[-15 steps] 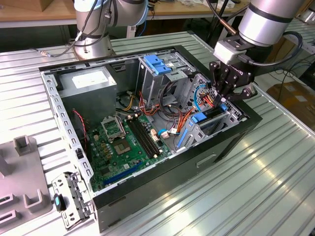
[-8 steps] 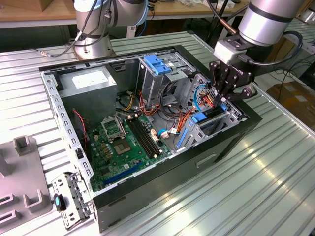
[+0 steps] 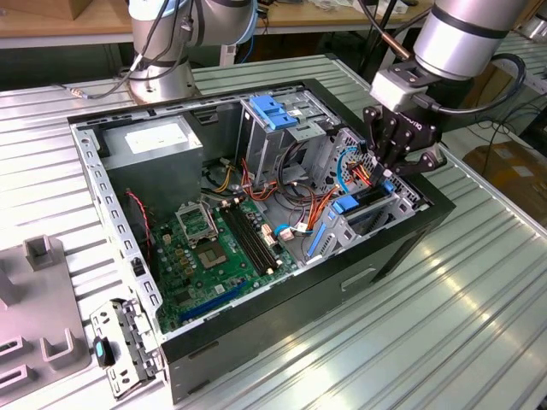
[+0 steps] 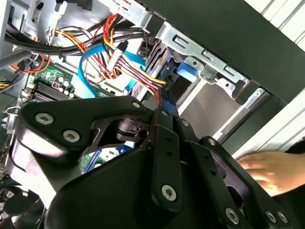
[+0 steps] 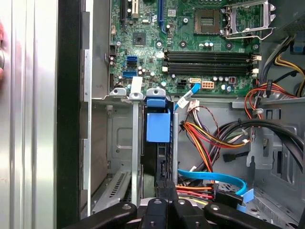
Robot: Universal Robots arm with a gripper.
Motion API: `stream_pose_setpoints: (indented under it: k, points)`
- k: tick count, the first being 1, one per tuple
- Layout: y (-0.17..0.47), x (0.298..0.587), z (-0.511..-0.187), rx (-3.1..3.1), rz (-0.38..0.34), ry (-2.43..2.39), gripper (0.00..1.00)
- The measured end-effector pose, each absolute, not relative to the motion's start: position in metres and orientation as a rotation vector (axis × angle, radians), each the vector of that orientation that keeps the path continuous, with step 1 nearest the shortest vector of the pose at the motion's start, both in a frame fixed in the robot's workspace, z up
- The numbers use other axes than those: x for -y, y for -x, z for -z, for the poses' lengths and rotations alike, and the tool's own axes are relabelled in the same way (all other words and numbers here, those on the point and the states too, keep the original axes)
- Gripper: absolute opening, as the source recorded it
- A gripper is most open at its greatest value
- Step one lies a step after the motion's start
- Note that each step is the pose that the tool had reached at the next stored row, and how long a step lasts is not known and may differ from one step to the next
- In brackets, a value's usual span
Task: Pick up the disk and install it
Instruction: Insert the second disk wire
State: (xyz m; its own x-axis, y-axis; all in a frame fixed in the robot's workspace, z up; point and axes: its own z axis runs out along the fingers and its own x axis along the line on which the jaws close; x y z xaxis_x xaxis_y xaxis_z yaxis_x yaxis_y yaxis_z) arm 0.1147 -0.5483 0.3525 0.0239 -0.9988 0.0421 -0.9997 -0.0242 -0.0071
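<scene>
Gripper (image 3: 395, 164) w/ fingers pressed together on disk (image 5: 157, 143), which stands edge-up in drive cage (image 3: 367, 218) at approx. 3 o'clock of motherboard (image 3: 214, 248); judged stiff, moderately heavy, shock-sensitive—grip via blue rails, not label face.

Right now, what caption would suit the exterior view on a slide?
Robot arm's claw lowered at the drive cage of an open computer case, to the right of the motherboard.

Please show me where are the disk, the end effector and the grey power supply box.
disk (image 5: 157, 128): first wrist view, its blue plastic rail end standing in the drive bay.
end effector (image 3: 395, 158): exterior view, between the black fingertips above the bay.
power supply box (image 3: 152, 147): exterior view, grey top face beside its white sticker.
</scene>
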Motion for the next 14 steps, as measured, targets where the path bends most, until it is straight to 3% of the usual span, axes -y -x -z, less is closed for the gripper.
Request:
stream_pose_setpoints:
  k: [14]
  points:
    - [-0.1074, 0.5486, -0.3524, 2.177, -0.055, -2.23, 0.11]
